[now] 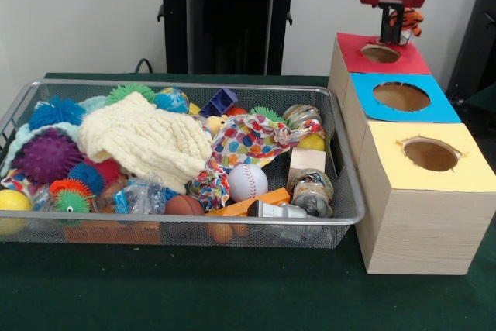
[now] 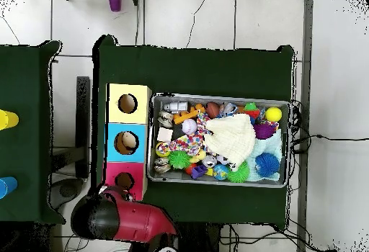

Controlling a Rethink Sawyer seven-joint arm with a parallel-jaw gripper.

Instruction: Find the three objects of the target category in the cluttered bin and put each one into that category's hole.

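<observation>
My gripper [image 1: 394, 30] hangs just behind the hole in the red-topped box [image 1: 353, 46], its fingers [image 1: 385, 27] closed on a small orange-and-black striped toy [image 1: 408, 18] (apparently a plush tiger, though partly hidden behind the black fingers). The toy sits behind the hole and has not entered it. In the overhead view my red arm [image 2: 122, 222] covers the corner of this box, so the grip itself is hidden there.

Beside the red-topped box, in one row and touching, stand the blue-topped box [image 1: 370, 87] and the yellow-topped box [image 1: 473, 172], each with a round hole in its lid.

Next to the boxes lies the wire-mesh bin [image 1: 350, 208], crowded with objects: a cream knitted cloth [image 1: 143, 139] draped over the middle, a purple spiky ball [image 1: 46, 155], a blue spiky ball [image 1: 56, 111], a baseball [image 1: 247, 181], a colourful dotted fabric [image 1: 252, 138], a yellow ball [image 1: 12, 201] at one corner and an orange block [image 1: 249, 205] against the near wall.

All rest on a green table cover [image 1: 194, 292].
</observation>
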